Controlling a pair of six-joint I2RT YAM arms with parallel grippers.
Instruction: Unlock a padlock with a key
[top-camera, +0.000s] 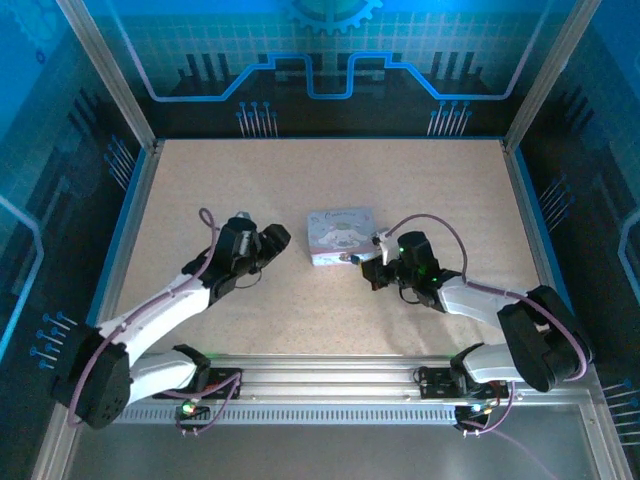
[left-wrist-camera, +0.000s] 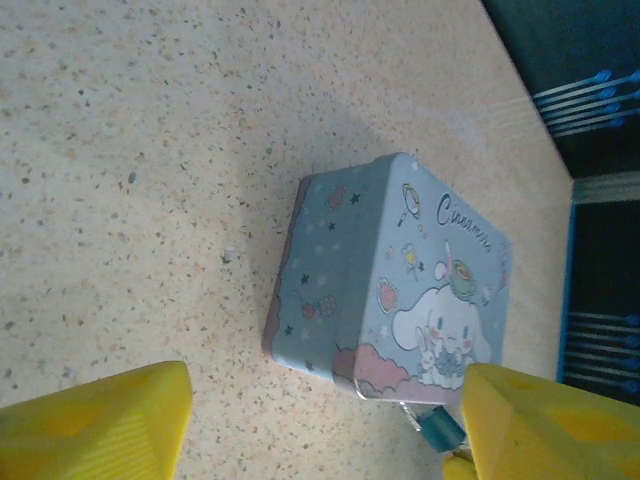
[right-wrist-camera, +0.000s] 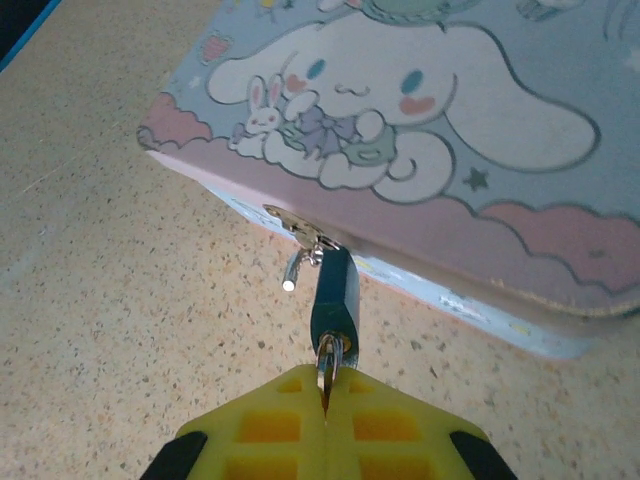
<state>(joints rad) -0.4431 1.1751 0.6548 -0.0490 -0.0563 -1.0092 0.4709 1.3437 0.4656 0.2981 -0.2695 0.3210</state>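
The small dark padlock (right-wrist-camera: 335, 290) hangs from the hasp on the front of a pale blue cartoon tin (right-wrist-camera: 450, 110). One end of its thin shackle (right-wrist-camera: 291, 272) stands free of the body. The silvery key (right-wrist-camera: 328, 358) sits in the keyhole, and my right gripper (right-wrist-camera: 325, 400) is shut on it. In the top view that gripper (top-camera: 368, 262) is at the tin's front right corner. My left gripper (left-wrist-camera: 320, 430) is open, its yellow fingers (left-wrist-camera: 100, 420) wide apart over bare table just left of the tin (left-wrist-camera: 400, 280). The padlock (left-wrist-camera: 440, 428) shows by its right finger.
The tin (top-camera: 341, 236) lies mid-table between the two arms. The speckled tabletop (top-camera: 300, 180) stretches free behind it. Metal frame posts and blue panels wall the table on the left, right and back.
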